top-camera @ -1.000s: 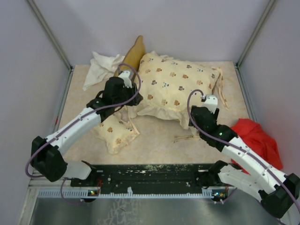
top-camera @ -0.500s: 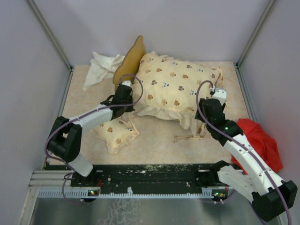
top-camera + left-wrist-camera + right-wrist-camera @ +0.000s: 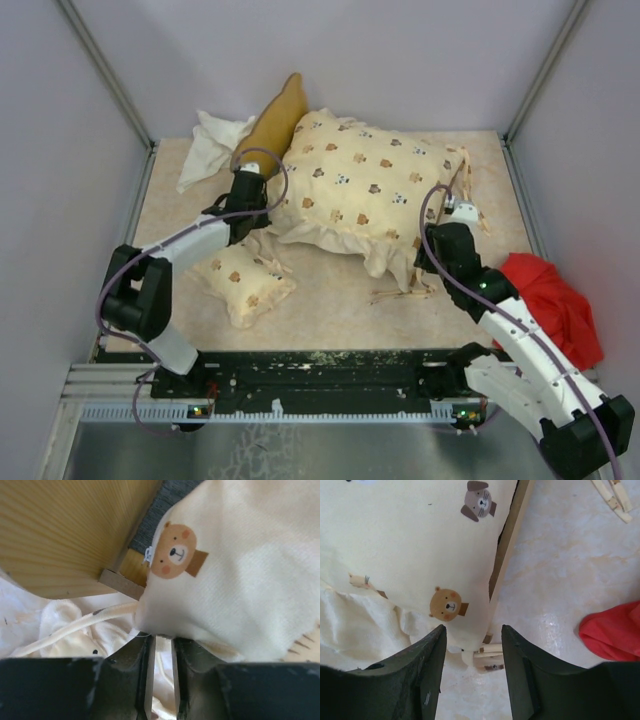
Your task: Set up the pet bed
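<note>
**Top external view: cushion (image 3: 355, 185) draped over the bed frame (image 3: 275, 120), a gripper at each lower corner**

Top external view shows the cream animal-print cushion lying slantwise across the middle and upper part of the frame. It covers most of the bed frame, whose tan headboard pokes out past the cushion's upper-left corner. The small pillow (image 3: 245, 283) lies apart on the table (image 3: 330, 315), at lower left of the cushion, just beside the left arm. A white cloth (image 3: 210, 145) sits crumpled at upper left, touching the headboard, and a red cloth (image 3: 550, 300) lies at right, near the right arm.

The left gripper (image 3: 160, 650) is at the cushion's lower-left edge. In the left wrist view its jaws stand almost together, with nothing pinched in the slit between them. Light wood and the dark grey base of the frame fill the upper left of that view.

The right gripper (image 3: 473, 630) is at the cushion's lower-right corner. Its jaws are spread apart, one on either side of that corner, and they clamp nothing. The frame's thin wooden edge runs beside the fabric there
</note>
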Motion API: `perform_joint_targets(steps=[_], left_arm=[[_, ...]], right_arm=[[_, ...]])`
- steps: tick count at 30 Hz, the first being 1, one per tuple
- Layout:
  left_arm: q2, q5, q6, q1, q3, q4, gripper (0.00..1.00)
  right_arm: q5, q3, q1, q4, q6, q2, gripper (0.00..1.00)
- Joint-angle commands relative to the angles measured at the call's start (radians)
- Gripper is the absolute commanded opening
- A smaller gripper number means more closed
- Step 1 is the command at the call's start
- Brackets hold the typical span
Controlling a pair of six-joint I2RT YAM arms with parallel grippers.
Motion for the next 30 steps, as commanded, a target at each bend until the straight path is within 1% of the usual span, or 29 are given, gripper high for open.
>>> perform_joint_targets(steps=[1,5,7,10,12,15,17,20,22,27,29,30], left_arm=[[-0.096,0.130,-0.024,-0.011,0.022,-0.012,0.29],[-0.237,0.227,-0.020,-0.066,-0.038,0.001,0.36],[-0.294,0.256,-0.029,-0.109,-0.068,0.019,0.38],[-0.355,0.305,-0.022,-0.190,-0.122,0.104,0.40],[-0.361,0.385,-0.005,-0.231,-0.149,0.189,0.41],[-0.331,0.466,-0.014,-0.301,-0.133,0.241,0.42],[-0.299,0.494,-0.024,-0.358,-0.110,0.271,0.44],[-0.246,0.483,-0.045,-0.444,-0.094,0.330,0.46],[-0.200,0.487,-0.074,-0.476,-0.084,0.380,0.48],[-0.046,0.454,-0.097,-0.525,0.011,0.351,0.51],[-0.004,0.433,-0.106,-0.536,0.043,0.329,0.51],[0.012,0.423,-0.103,-0.538,0.052,0.324,0.49]], right_arm=[[-0.039,-0.004,-0.004,0.059,0.024,-0.019,0.47],[-0.060,-0.002,-0.004,0.067,0.030,-0.025,0.45],[-0.056,-0.012,-0.004,0.069,0.053,-0.027,0.44],[-0.033,-0.034,-0.004,0.078,0.075,-0.029,0.44],[-0.022,-0.037,-0.004,0.077,0.076,-0.028,0.43],[-0.010,-0.034,-0.004,0.067,0.080,-0.034,0.43],[-0.004,-0.025,-0.004,0.060,0.077,-0.042,0.43],[0.020,-0.007,-0.004,0.050,0.072,-0.056,0.44],[0.041,0.008,-0.003,0.041,0.071,-0.054,0.45],[0.047,0.033,-0.004,0.040,0.050,-0.052,0.49],[0.045,0.038,-0.003,0.039,0.046,-0.054,0.50],[0.044,0.038,-0.003,0.039,0.045,-0.057,0.50]])
